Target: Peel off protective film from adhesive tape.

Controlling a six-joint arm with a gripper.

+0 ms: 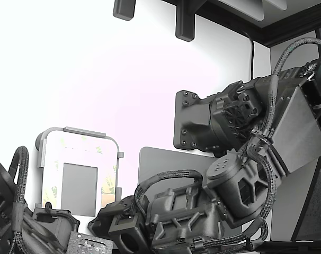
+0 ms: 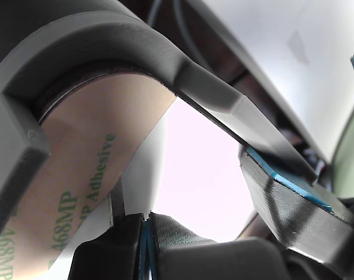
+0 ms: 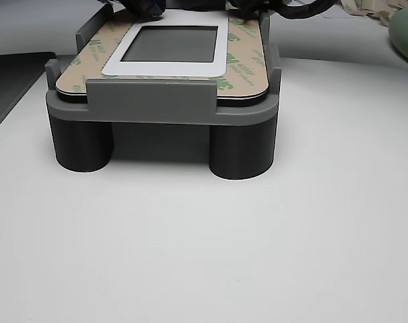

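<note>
We see our tool point(image 2: 146, 233) clenched beside the film point(image 2: 77, 192) edge at the holder point(image 3: 160, 101) corner.

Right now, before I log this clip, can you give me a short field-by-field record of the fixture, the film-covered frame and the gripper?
fixture: dark grey plastic holder on two round legs, standing on a white table
part: white plate with dark grey square centre, seated in the holder
film: tan paper liner with green printed logos, lying flat on the frame strips in the other view
gripper: black gripper with blue fingertip pads, at the plate's far edge, tips pressed together
grasp on film: cannot tell
</note>
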